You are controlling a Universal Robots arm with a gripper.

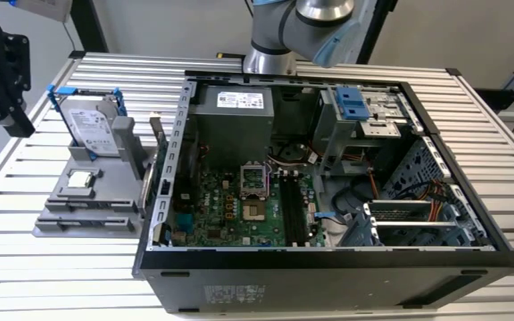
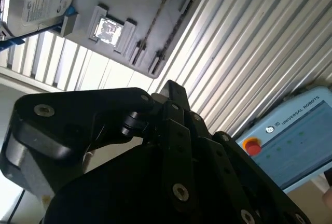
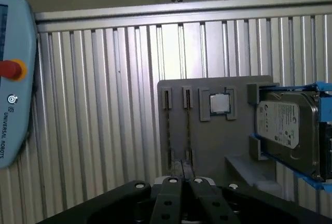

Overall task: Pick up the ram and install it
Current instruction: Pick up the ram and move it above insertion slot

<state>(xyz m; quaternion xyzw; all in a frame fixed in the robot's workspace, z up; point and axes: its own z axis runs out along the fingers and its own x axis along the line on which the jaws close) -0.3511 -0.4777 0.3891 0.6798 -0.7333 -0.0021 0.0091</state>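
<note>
The ram [image 1: 157,144] stands on edge in the grey holder [image 1: 88,200], at the end away from the hard drive. In both wrist views it appears edge-on as two thin sticks [image 3: 167,130] [image 3: 188,130] [image 2: 153,19] held in slots of the holder [image 3: 207,141]. My gripper [image 1: 14,120] hangs at the exterior view's far left, above the table and apart from the holder. Its black fingertips [image 3: 173,181] meet at the middle, so my gripper [image 3: 182,180] [image 2: 171,86] is shut on nothing. Inside the case, the green motherboard [image 1: 230,207] has long dark ram slots [image 1: 293,207].
The holder also carries a silver hard drive in a blue frame [image 1: 92,127] [image 3: 288,125] and a square chip [image 1: 80,178] [image 3: 219,103]. A pale blue teach pendant [image 3: 13,79] [image 2: 295,141] lies on the slatted metal table [image 1: 51,281]. The arm's base [image 1: 270,60] stands behind the case.
</note>
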